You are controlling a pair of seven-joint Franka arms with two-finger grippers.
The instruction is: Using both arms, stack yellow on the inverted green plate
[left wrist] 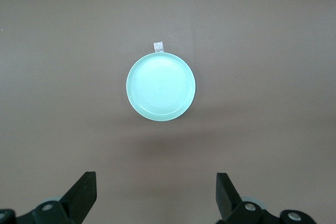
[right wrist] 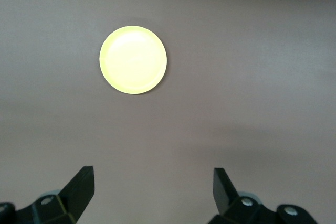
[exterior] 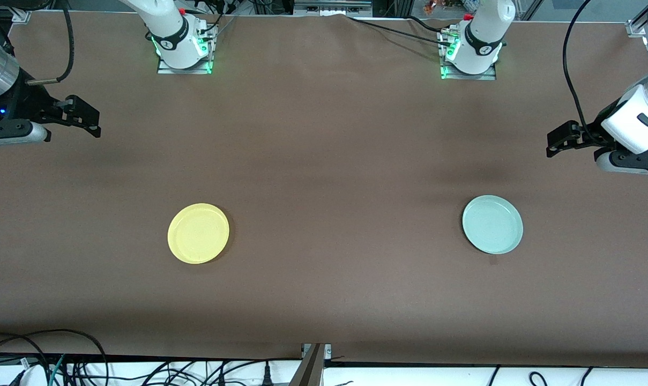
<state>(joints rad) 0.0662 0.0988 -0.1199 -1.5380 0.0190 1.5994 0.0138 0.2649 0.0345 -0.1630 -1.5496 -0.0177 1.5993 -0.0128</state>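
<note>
The yellow plate lies rim up on the brown table toward the right arm's end. It also shows in the right wrist view. The pale green plate lies rim up toward the left arm's end and also shows in the left wrist view. My right gripper hangs open and empty high over the table's end, apart from the yellow plate; its own view shows the jaws wide. My left gripper hangs open and empty over the other end, apart from the green plate, with its jaws wide in its own view.
A small scrap of tape lies just beside the green plate, nearer the front camera, and shows in the left wrist view. The arm bases stand along the table's back edge. Cables hang below its front edge.
</note>
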